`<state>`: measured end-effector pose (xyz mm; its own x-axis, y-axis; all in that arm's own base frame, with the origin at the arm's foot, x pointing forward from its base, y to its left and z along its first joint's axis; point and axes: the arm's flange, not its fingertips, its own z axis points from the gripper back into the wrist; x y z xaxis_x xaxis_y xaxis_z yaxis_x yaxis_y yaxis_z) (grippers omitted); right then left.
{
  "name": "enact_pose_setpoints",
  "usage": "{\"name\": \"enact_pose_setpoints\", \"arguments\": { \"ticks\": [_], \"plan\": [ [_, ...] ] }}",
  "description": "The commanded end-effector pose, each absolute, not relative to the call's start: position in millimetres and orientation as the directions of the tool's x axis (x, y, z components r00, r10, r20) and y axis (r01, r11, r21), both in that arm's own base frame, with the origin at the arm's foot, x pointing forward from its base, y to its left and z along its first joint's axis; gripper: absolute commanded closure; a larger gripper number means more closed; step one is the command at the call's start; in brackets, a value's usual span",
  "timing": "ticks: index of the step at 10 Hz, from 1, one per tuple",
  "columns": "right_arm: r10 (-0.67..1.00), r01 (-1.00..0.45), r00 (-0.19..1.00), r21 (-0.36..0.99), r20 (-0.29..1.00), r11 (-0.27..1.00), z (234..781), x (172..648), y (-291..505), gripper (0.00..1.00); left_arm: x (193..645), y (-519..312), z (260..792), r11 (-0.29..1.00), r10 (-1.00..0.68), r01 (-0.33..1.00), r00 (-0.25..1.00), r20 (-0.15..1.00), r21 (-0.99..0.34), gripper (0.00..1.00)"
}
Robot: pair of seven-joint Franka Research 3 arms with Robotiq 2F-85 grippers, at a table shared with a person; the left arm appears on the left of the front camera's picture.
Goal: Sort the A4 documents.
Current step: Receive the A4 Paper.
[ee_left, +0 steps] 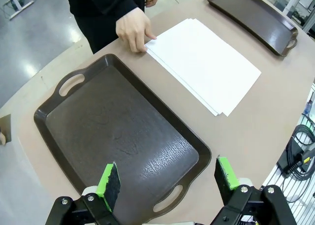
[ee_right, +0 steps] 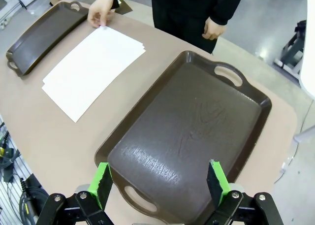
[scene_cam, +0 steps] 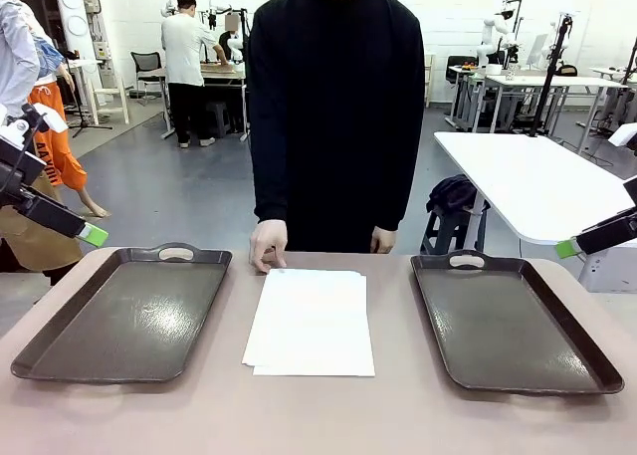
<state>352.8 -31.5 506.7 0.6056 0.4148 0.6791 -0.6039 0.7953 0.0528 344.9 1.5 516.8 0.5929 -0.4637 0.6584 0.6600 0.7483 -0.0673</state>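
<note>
Left gripper (ee_left: 167, 178) poised above glossy brown left tray (scene_cam: 119, 316), fingers wide and empty, right gripper (ee_right: 160, 181) likewise above right tray (scene_cam: 513, 326), thin white sheets (scene_cam: 311, 321) fanned flat at the surface's (scene_cam: 398, 415) far-edge middle, person's hand (scene_cam: 268, 244) touching their far corner

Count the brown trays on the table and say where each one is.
2. The left tray lies on the robot's left side of the table, the right tray on its right, the A4 documents between them.
</note>
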Motion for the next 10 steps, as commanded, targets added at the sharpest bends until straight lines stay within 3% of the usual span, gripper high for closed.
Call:
{"name": "enact_pose_setpoints", "arguments": {
  "ticks": [1,10],
  "plan": [
    [0.415,-0.605,0.605,0.053,0.680,0.795,506.8,352.8,-31.3,0.00,345.0,2.3,516.8,0.749,-0.463,0.659,0.593,0.658,-0.067,0.00],
    [0.415,-0.605,0.605,0.053,0.680,0.795,506.8,352.8,-31.3,0.00,345.0,2.3,516.8,0.749,-0.463,0.659,0.593,0.658,-0.067,0.00]
  ]
}}
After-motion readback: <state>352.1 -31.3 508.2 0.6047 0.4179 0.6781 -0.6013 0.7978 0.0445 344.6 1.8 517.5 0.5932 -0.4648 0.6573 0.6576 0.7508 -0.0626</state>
